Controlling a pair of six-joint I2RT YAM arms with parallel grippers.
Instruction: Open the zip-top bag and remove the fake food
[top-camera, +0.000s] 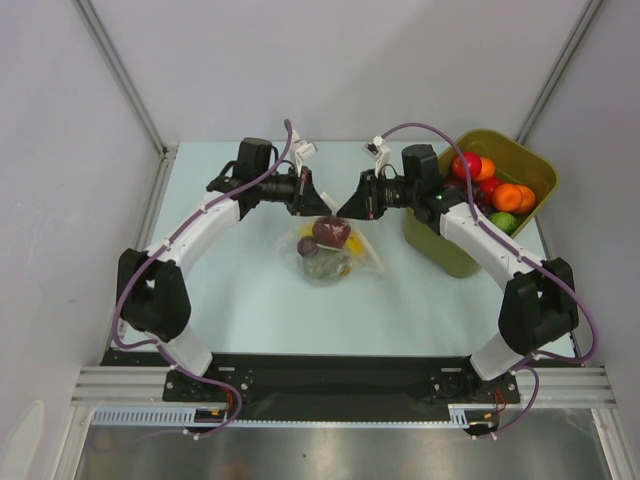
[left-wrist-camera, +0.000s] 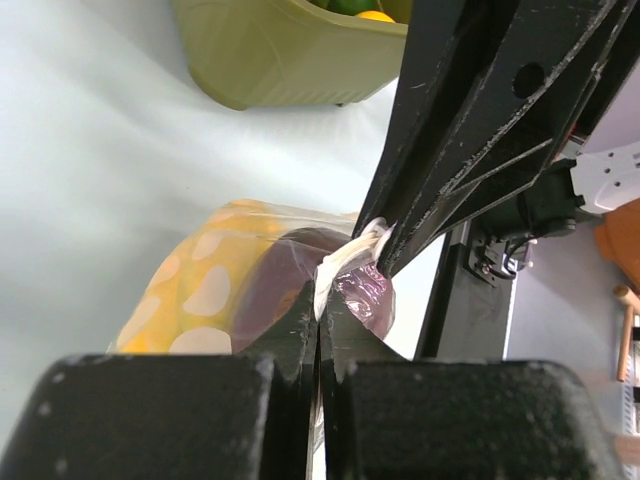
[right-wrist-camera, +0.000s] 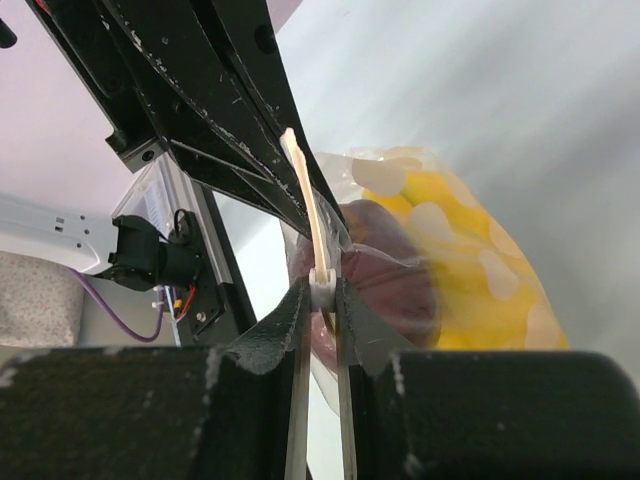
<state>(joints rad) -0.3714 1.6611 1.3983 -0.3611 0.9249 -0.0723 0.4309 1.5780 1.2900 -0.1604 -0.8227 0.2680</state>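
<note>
The clear zip-top bag (top-camera: 330, 250) hangs from my grippers over mid-table with fake food inside: a dark purple-maroon piece (top-camera: 331, 231), a yellow piece (top-camera: 358, 246) and a grey-green piece (top-camera: 322, 266). My left gripper (top-camera: 322, 203) is shut on the bag's top edge, seen as white crumpled strip (left-wrist-camera: 352, 250) in the left wrist view. My right gripper (top-camera: 345, 205) faces it, shut on the white zip slider (right-wrist-camera: 321, 288) of the strip (right-wrist-camera: 303, 190). The two grippers' tips almost touch above the bag. The maroon piece (right-wrist-camera: 385, 280) and yellow piece (right-wrist-camera: 460, 250) show through the plastic.
An olive-green tub (top-camera: 490, 200) at the back right holds red, orange and green toy fruits; it also shows in the left wrist view (left-wrist-camera: 290, 50). Grey walls close in the table on both sides and at the back.
</note>
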